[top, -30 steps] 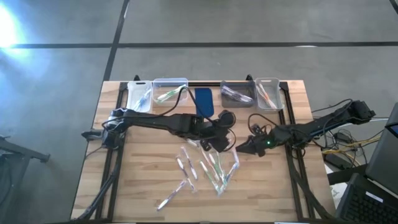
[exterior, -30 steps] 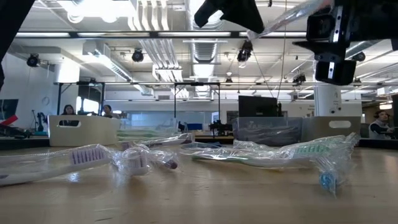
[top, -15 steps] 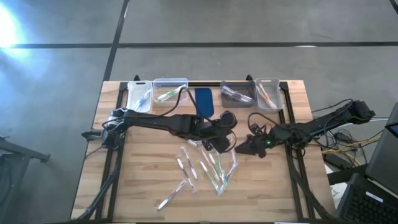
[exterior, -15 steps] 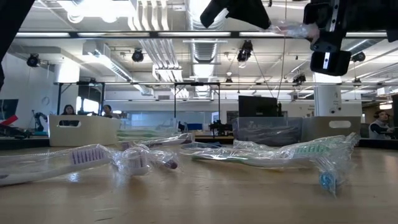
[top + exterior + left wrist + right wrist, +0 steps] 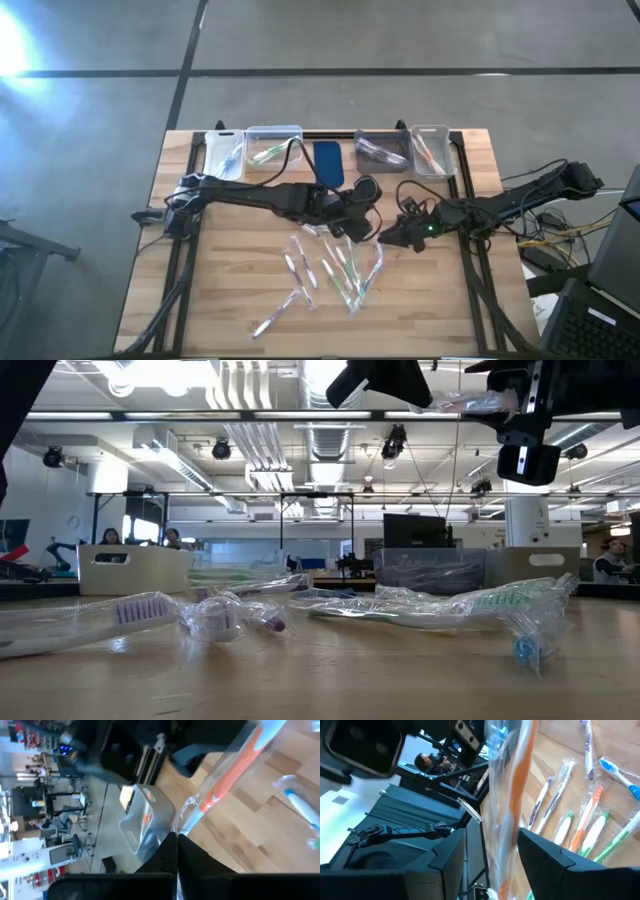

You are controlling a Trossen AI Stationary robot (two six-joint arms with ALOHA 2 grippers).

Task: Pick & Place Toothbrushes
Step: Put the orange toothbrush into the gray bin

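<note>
High view: two dark arms meet over the middle of the table. The left gripper and right gripper sit just beside each other, above loose wrapped toothbrushes scattered nearer the front edge. Bins line the far edge.

Low view: a wrapped orange toothbrush hangs high in the air, spanning between both grippers, lying roughly level.

Left wrist view: the left fingers are pressed together, pinching one end of that wrapped toothbrush, which runs straight away from them.

Right wrist view: the same toothbrush passes lengthwise between the right fingers, which stand spread on either side without clearly touching it.

The handover likely turns on this: the brush's long axis already lies in the right gripper's gap, so closing there should take it.
</note>
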